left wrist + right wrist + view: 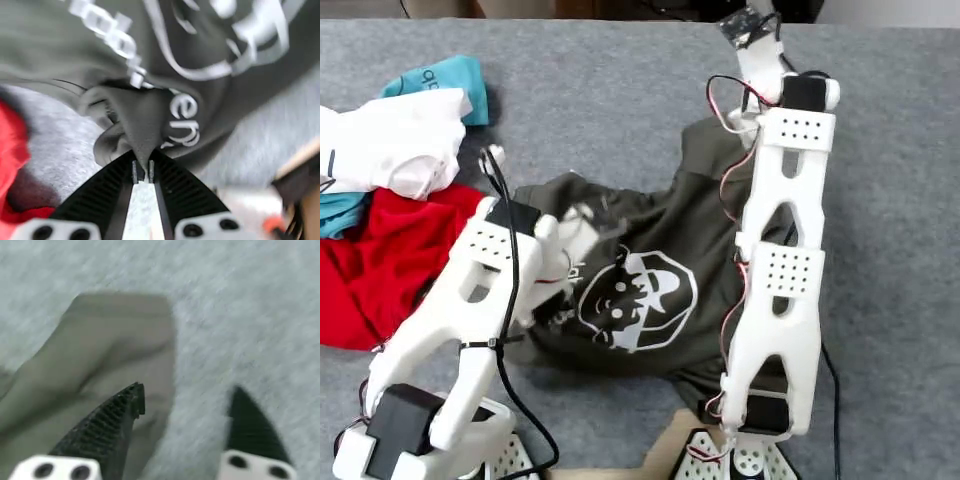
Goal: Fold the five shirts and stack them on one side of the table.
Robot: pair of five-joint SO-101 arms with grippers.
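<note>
Left claw (144, 169) is clamped on a pinched ridge of the dark olive shirt (640, 290), at the garment's 9 o'clock edge in the high view. Right claw (189, 390) stands apart, holding nothing, over the table (880, 200) towards 1 o'clock. One finger is above the end of a sleeve and the other above bare grey surface.

Step in hand, by judgement: spreading this shirt flat ahead of the first fold. Recommendations:
- The left grip takes a small bunch of cloth. A pull should be slow and low to the table, so the fabric does not slip out.
- The right claw should close on the sleeve hem itself, not on the table covering, before any tension is applied.
- The two claws should draw in opposite directions, so the body opens evenly and does not twist.

Condition of the garment: it lies in the middle of the table with the white printed graphic facing up. It is crumpled, with its 6 o'clock edge rucked under and folds gathered around the left grip. No fold is made yet.

Elsewhere: a red shirt (380, 260), a white shirt (390, 150) and a teal shirt (445, 80) lie heaped unfolded at 9 to 10 o'clock. The red one lies near the olive shirt's edge.
</note>
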